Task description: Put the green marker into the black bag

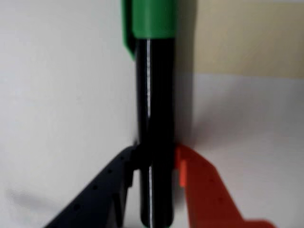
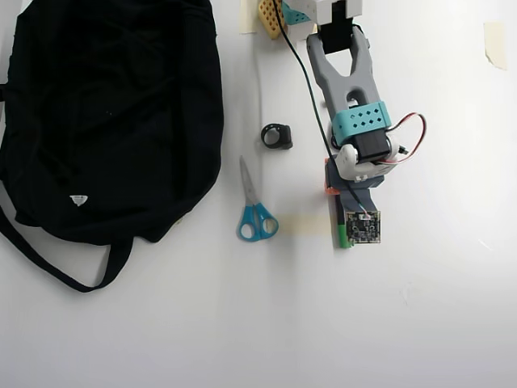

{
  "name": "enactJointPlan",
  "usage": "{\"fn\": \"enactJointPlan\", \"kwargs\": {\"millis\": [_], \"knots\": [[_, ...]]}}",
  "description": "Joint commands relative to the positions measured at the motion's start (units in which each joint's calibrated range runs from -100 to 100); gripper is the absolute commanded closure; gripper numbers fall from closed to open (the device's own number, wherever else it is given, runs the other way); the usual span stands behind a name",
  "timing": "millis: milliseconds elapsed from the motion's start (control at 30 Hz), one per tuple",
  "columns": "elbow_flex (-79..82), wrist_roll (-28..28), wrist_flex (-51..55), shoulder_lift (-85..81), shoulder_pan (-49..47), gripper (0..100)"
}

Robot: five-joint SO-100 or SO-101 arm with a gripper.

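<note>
Wrist view: the gripper, one finger dark and one orange, is closed onto the black barrel of the green marker, gripping it toward the end away from the cap. Both fingers touch the barrel, and the green cap points to the camera's side of the gripper. A hold at this end leaves most of the marker's length free ahead of the fingers, which would suit feeding it cap-first into an opening. Whether the marker is lifted clear of the worktop cannot be told here.

Overhead view: the arm reaches down the picture from its base at the top edge. Its wrist and camera board cover part of the marker, so only the green cap and some of the black barrel show at the lower edge of the gripper. The black bag lies flat at the left, well apart from the arm; its opening is not visible. Blue-handled scissors and a small black ring-shaped object lie between bag and arm.

The worktop is plain white and matt, with pale tape patches near its top edge. No surrounding room is visible beyond it.
</note>
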Motion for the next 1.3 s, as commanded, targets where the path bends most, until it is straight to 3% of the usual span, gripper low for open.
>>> {"fn": "enactJointPlan", "kwargs": {"millis": [0, 867, 1267], "knots": [[-1.45, -0.22, -0.14, -0.31, -0.02, 98], [-2.71, -0.75, 0.46, -1.47, -0.47, 98], [-13.85, -1.06, 12.69, -1.47, -0.54, 98]]}}
